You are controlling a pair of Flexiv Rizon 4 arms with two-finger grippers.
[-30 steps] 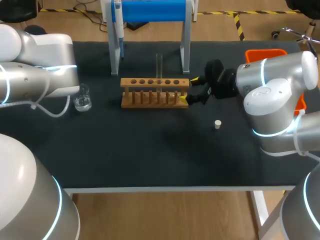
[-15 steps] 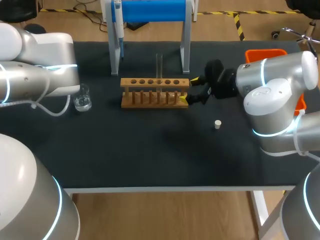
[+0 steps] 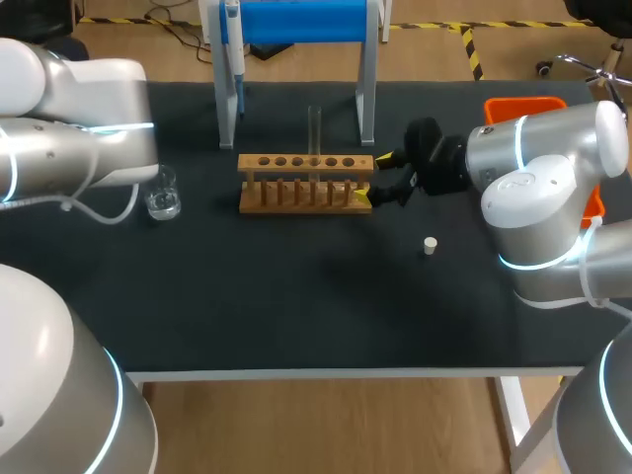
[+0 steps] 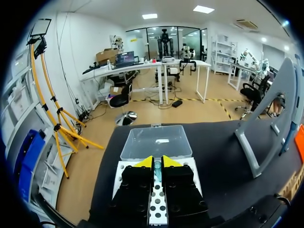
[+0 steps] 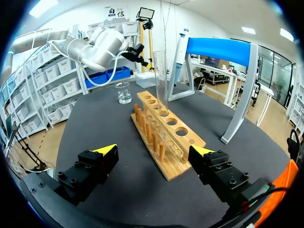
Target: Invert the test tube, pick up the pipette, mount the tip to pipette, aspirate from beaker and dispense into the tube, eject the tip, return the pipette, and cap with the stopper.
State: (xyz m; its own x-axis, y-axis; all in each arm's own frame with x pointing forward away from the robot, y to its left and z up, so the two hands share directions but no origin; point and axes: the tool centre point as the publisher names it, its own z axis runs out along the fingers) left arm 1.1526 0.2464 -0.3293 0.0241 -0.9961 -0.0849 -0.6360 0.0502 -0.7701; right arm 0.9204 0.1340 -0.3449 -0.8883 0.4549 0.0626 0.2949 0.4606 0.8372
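Observation:
A clear test tube (image 3: pixel 315 128) (image 5: pixel 160 78) stands upright in the wooden rack (image 3: pixel 306 183) (image 5: pixel 164 135). My right gripper (image 3: pixel 374 178) (image 5: pixel 153 159) is open, its fingers on either side of the rack's right end and touching nothing. The pipette (image 3: pixel 235 49) (image 5: pixel 178 52) hangs on the blue stand (image 3: pixel 301 22). The beaker (image 3: pixel 163 193) (image 5: pixel 124 92) sits left of the rack, the white stopper (image 3: pixel 430 245) to its front right. My left gripper (image 4: pixel 156 162) is shut above the white tip box (image 4: pixel 158 209), beside its clear lid (image 4: pixel 154 141).
An orange bin (image 3: pixel 523 107) sits at the table's far right, partly behind my right arm. The stand's grey legs (image 3: pixel 367 99) rise just behind the rack. My left arm (image 3: pixel 79 148) hides the tip box in the head view.
My left arm has risen slightly. The right arm, tube and rack have not moved.

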